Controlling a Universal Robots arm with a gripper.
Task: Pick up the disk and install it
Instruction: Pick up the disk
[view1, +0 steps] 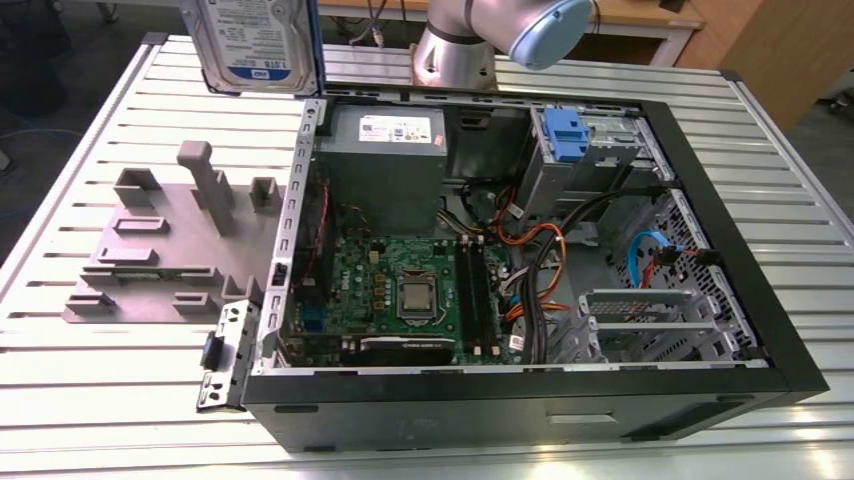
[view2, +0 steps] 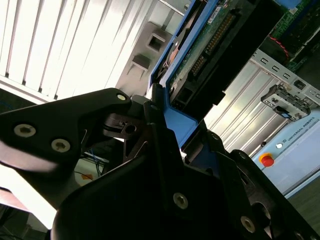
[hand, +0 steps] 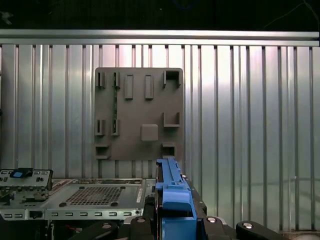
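The pincer (hand: 172, 224) is shut hard on the disk (view1: 254, 42), its jaws pressing the blue carrier bracket (hand: 172, 192) from either side. The drive hangs on edge high above the worktop (view1: 94, 400), off to the exterior view's left of the robot arm (view1: 487, 40), touching nothing below.

My worry is the grip. It seems to have only the plastic frame (none of the metal body, as far as I can see), so a jolt could let the drive twist or slip.

The open computer case (view1: 747, 250) is crowded too. A tangle of orange and black cables (view1: 534, 255) lies beside the drive cage (view1: 601, 160), where a blue caddy (view1: 565, 135) already sits, and the case's raised rim could catch a low corner. The grey slotted holder block (view1: 167, 250) lies just beside the case.
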